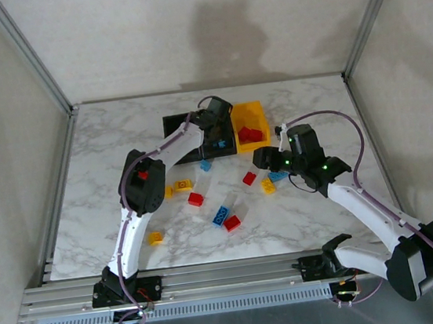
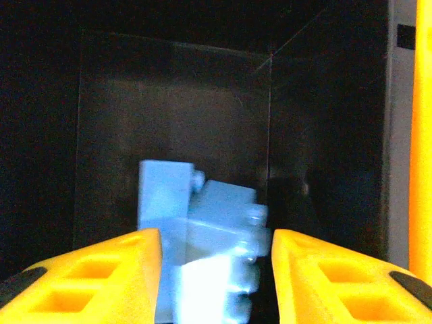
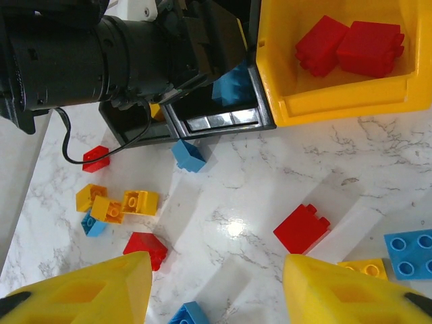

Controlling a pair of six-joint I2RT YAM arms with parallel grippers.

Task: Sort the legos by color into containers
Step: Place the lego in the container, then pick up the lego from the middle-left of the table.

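Blurred blue bricks (image 2: 202,223) in the dim black bin (image 2: 135,101), lower parts beyond the bottom edge.

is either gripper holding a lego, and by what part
Right gripper: nothing, jaws open. Left gripper: a blue lego sits between its fingers in the black bin; whether they grip its sides cannot be told.

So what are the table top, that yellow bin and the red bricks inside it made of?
The table top looks like white marble with grey veins, glossy judging by the glare spots; possibly a printed laminate. The yellow bin seems moulded plastic, by its smooth, evenly coloured walls. The red bricks look like hard plastic, uniform in colour, softly shiny.
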